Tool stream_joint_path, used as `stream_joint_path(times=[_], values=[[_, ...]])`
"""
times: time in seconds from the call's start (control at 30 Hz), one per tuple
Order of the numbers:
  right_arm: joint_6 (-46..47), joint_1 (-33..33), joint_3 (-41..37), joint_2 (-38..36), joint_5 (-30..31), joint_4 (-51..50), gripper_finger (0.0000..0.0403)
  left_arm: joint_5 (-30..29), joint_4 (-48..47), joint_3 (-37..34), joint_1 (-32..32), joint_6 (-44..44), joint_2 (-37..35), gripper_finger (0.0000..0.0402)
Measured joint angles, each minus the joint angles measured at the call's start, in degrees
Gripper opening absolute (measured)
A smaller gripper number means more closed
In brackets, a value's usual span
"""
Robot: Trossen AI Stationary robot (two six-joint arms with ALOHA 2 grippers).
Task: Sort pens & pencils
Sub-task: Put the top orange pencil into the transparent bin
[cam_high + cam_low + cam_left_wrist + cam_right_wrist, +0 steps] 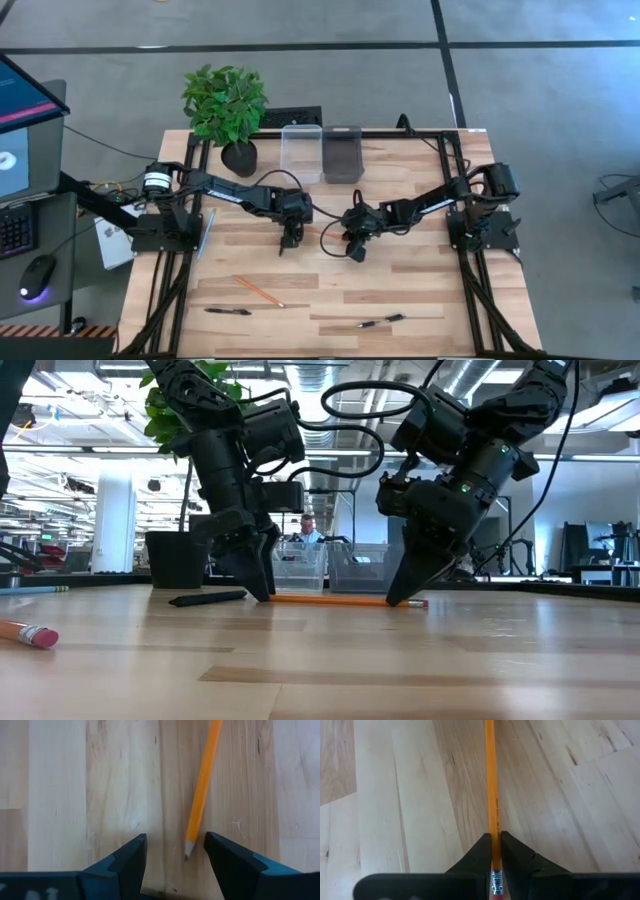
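both arms meet at table centre over one orange pencil [340, 600] lying flat on the wooden table [420, 290]. right gripper [495, 851] fingers pinched tight on that pencil just ahead of its metal ferrule and pink eraser, fingertips down at the table surface in the low view [405, 595]. left gripper [175, 849] sits at the other end, fingers spread wide apart, sharpened tip of the pencil lying between them, touching neither finger, nothing held; in the low view its tips are down at the wood [258, 585].

other items: second pencil [258, 290] lies loose on the near-left part of the table, diagonal; its eraser end shows at the low view's left edge [30, 633]. black pen [228, 311] near the front-left edge, another black pen [380, 321] near the front-right. a black pen [208, 598] also lies just beside the left gripper in the low view.

clear bin [301, 152] and dark bin [342, 152] stand side by side at the far edge, potted plant [228, 108] to their left.
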Motion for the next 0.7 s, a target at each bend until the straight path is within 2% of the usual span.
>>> stream_joint_path(times=[0.37, 0.7], values=[[-0.27, 0.11, 2.89, 0.07, -0.35, -5.60, 0.0063, 0.88, 0.93, -0.15, -0.11, 2.90, 0.05, 0.0127], [0.59, 0.11, 3.38, 0.03, -0.77, -7.46, 0.0063, 1.56, 1.15, -0.17, -0.11, 3.12, 0.05, 0.0112]])
